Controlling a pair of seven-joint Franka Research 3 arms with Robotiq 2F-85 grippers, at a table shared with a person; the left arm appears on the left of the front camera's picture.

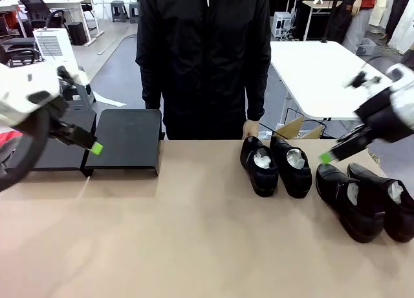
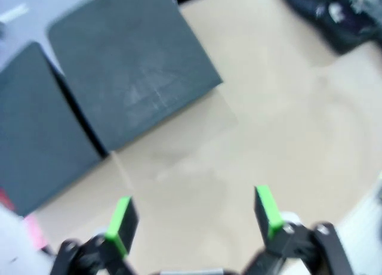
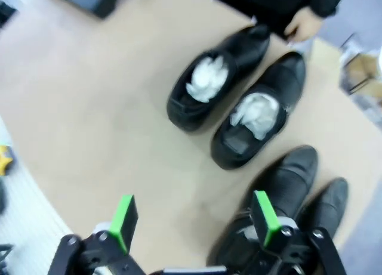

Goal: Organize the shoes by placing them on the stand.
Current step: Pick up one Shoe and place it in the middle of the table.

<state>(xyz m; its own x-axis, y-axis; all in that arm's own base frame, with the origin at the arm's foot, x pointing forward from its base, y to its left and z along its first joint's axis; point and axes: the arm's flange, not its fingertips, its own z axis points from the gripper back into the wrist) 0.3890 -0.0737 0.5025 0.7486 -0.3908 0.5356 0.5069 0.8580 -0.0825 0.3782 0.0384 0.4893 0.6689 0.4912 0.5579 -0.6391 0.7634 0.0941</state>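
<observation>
Shoes, two pairs, sit centre-right of my front frame; stand at left. Left gripper spread over the table, right gripper spread above the lower-right pair, both empty.

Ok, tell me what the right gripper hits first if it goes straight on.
Probably a shoe. The right gripper, open, points down beside the nearer pair of shoes, and one finger overlaps a shoe there, so it may clip that first; depth is unclear.
</observation>
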